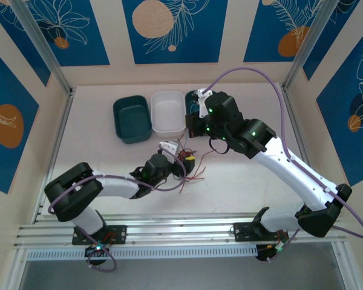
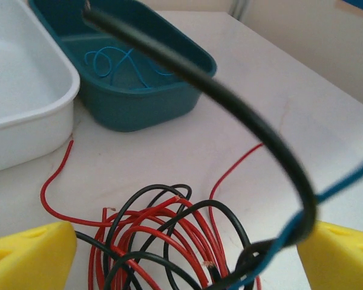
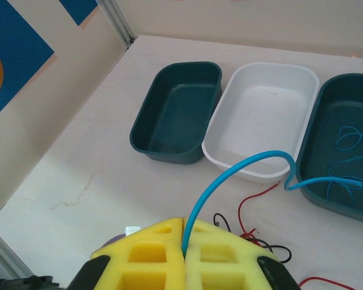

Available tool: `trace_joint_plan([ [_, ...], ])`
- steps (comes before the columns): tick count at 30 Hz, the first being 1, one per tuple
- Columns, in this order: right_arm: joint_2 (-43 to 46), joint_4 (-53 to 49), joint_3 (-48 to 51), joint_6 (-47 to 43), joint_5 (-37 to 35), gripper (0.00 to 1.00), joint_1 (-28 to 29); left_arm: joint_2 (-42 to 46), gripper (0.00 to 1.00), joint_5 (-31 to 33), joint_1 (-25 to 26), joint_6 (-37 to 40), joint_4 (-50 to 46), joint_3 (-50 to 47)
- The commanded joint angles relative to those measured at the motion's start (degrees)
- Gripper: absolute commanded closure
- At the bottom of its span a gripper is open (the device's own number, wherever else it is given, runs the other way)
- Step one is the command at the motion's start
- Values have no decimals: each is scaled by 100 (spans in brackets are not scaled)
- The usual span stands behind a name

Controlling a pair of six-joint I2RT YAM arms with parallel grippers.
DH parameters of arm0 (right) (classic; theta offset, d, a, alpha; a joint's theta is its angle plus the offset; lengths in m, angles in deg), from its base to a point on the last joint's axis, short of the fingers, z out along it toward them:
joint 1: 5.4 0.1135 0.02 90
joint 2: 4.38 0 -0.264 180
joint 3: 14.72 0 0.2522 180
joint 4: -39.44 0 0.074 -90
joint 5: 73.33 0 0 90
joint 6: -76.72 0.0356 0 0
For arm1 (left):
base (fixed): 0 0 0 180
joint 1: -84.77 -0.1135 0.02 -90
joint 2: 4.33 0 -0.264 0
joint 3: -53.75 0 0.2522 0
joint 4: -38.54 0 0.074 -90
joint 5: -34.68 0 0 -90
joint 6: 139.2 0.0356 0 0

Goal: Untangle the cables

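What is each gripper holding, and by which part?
Right gripper pinches the blue cable partway along, its free end sticking out in the air. Left gripper is open astride the red-black tangle, holding nothing.

There are no words, numbers, labels or brand names to read in these pictures.
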Motion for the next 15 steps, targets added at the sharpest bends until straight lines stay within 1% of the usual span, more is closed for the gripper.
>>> trace_joint_plan([
  [1, 58, -75, -284, -104, -33, 100, 2, -191, 13, 127, 23, -427, 468, 128],
  [4, 90, -124, -351, -192, -122, 100, -5, -338, 15, 47, -31, -800, 303, 169],
  [9, 91, -234, -588, -345, -191, 100, 3, -550, 20, -114, -140, -1277, -118, 213],
  [13, 91, -337, -870, -538, -264, 100, 2, -571, 21, -91, -140, -1492, -695, 269],
  [15, 109, -337, -987, -620, -303, 100, 8, -607, 23, -62, -133, -1588, -774, 239],
])
